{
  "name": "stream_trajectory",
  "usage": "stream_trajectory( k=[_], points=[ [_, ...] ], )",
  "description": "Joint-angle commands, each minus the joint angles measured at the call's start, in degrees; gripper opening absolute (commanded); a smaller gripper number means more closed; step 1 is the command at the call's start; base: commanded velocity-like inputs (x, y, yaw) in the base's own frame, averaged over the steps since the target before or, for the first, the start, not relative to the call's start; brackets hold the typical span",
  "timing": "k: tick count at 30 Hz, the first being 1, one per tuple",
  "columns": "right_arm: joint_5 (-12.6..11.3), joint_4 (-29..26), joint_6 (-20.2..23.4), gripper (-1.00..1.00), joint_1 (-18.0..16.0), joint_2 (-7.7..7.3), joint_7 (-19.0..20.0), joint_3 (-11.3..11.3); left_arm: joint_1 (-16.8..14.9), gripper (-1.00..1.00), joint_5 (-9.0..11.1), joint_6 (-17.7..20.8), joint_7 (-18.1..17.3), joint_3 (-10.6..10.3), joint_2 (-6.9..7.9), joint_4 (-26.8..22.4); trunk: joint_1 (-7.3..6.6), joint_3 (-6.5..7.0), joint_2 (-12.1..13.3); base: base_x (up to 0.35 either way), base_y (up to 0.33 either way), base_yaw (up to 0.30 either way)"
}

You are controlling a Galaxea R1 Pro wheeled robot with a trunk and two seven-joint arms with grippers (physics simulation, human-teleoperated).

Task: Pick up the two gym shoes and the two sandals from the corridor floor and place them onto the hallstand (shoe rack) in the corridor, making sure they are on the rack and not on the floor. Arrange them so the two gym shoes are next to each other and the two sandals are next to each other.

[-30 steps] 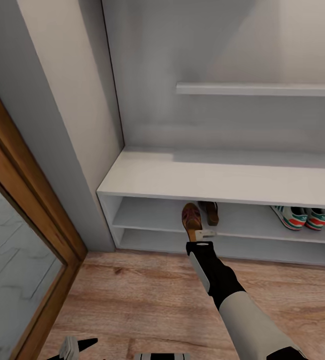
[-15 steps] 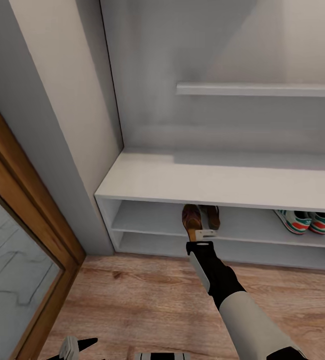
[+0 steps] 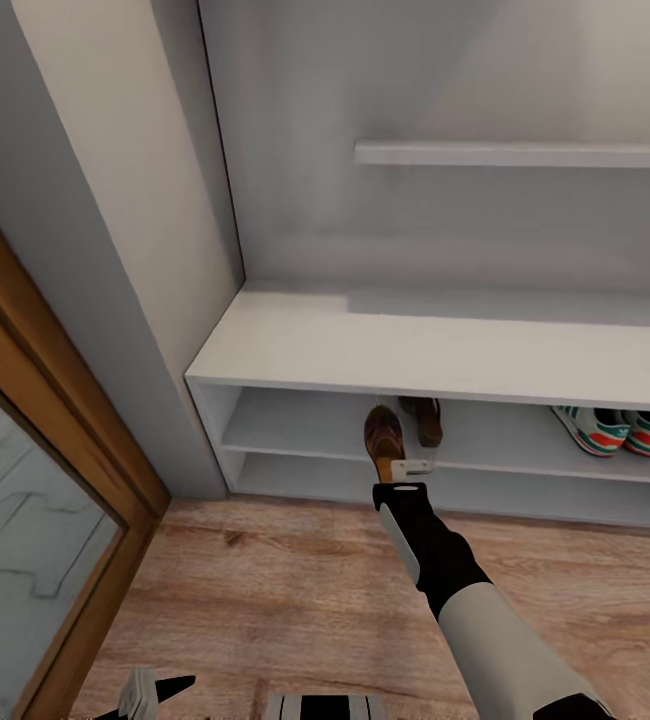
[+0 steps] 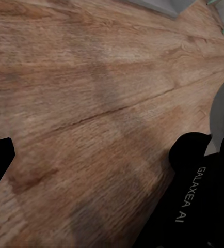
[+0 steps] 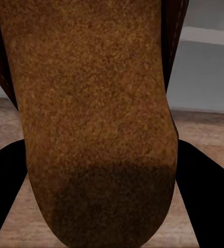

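On the black arm casing in the left wrist view we read "GALAXEA AI", above the corridor floor (image 4: 81, 103). We count two sandals: one (image 3: 383, 440) clamped at its heel in our right gripper (image 3: 405, 467) at the mouth of the hallstand's (image 3: 445, 350) upper slot, the other (image 3: 425, 420) just beside it inside, half hidden under the top. Two gym shoes (image 3: 615, 430) sit side by side further right in that slot, fronts hidden. Our left gripper (image 3: 150, 692) is cut off; it is open and empty.
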Motion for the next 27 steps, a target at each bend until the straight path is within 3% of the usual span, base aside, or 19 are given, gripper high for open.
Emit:
stream_trajectory(
  k=[1, 7, 19, 27],
  points=[
    [-0.6, -0.1, 0.1, -1.0, 0.0, 0.0, -0.6, 0.1, 0.0, 1.0, 0.0, -0.5, -0.1, 0.1, 0.0, 0.0, -0.01, -0.13, 0.0, 0.0, 0.0, 0.0],
    [-0.6, -0.1, 0.1, -1.0, 0.0, 0.0, -0.6, 0.1, 0.0, 1.0, 0.2, -0.5, -0.1, 0.1, 0.0, 0.0, -0.01, -0.4, 0.0, 0.046, 0.003, 0.0],
    [-0.6, -0.1, 0.1, -1.0, 0.0, 0.0, -0.6, 0.1, 0.0, 1.0, 0.3, -0.5, -0.1, 0.1, 0.0, 0.0, -0.01, -0.44, 0.0, 0.27, 0.046, 0.0],
    [-0.5, -0.1, 0.2, -1.0, 0.0, 0.0, -0.6, 0.1, 0.0, 1.0, 0.2, -0.5, -0.1, 0.1, 0.0, 0.0, -0.01, -0.44, 0.0, 0.073, 0.002, 0.0]
  ],
)
